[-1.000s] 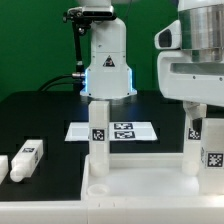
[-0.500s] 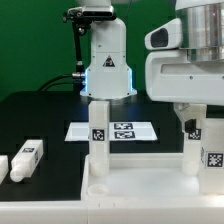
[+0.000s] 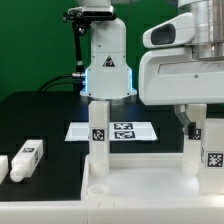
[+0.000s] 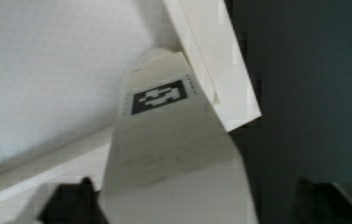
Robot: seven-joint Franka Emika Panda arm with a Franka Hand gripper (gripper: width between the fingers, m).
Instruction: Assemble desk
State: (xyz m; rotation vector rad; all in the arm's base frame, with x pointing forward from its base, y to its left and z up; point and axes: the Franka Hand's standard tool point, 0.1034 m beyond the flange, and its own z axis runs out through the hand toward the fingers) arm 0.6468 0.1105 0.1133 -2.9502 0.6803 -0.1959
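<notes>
Desk top [image 3: 150, 190] at lower right of exterior frame, three legs [image 3: 99, 135] upright in sockets. Jaws [image 4: 182, 205] straddling tagged leg [image 4: 169, 150]; grip undetermined. Two spare legs [image 3: 27, 157] lower left on table [image 3: 50, 120].

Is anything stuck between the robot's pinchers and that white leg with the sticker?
Nothing visible is. In the wrist view the leg rises between the two fingertips, with an open gap only on the right side. The gripper hangs right over that standing leg.
</notes>
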